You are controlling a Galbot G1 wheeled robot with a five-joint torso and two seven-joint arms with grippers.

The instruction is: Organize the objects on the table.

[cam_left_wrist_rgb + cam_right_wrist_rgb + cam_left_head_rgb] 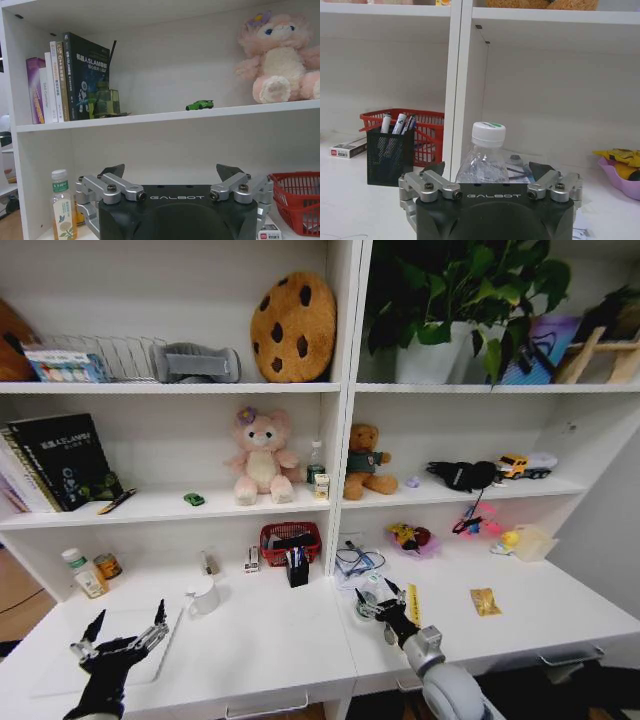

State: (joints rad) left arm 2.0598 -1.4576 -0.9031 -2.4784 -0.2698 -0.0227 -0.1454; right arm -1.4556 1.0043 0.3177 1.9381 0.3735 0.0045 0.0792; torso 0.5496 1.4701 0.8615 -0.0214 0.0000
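Observation:
On the white table [270, 640], my right gripper [375, 596] stands open around a clear bottle [483, 159] with a white cap. Its fingers [434, 172] flank the bottle without pressing it. At the front left, my left gripper [130, 614] hovers open and empty over the flat white board [60, 662]. A tiny green toy car [193, 499] [199, 105] sits on the shelf above. Pens stand in a black holder [297, 566] [389, 151]. The yellow packet [486, 601] lies at the right. A small green-labelled bottle [315, 462] stands beside the pink bear.
A red basket [290, 537] sits behind the pen holder. A tea bottle [82, 571] [62, 205] and a can stand at the back left. Books [85, 75], plush bears, a toy truck [523, 466] and a plant fill the shelves. Drawer handles run along the front edge.

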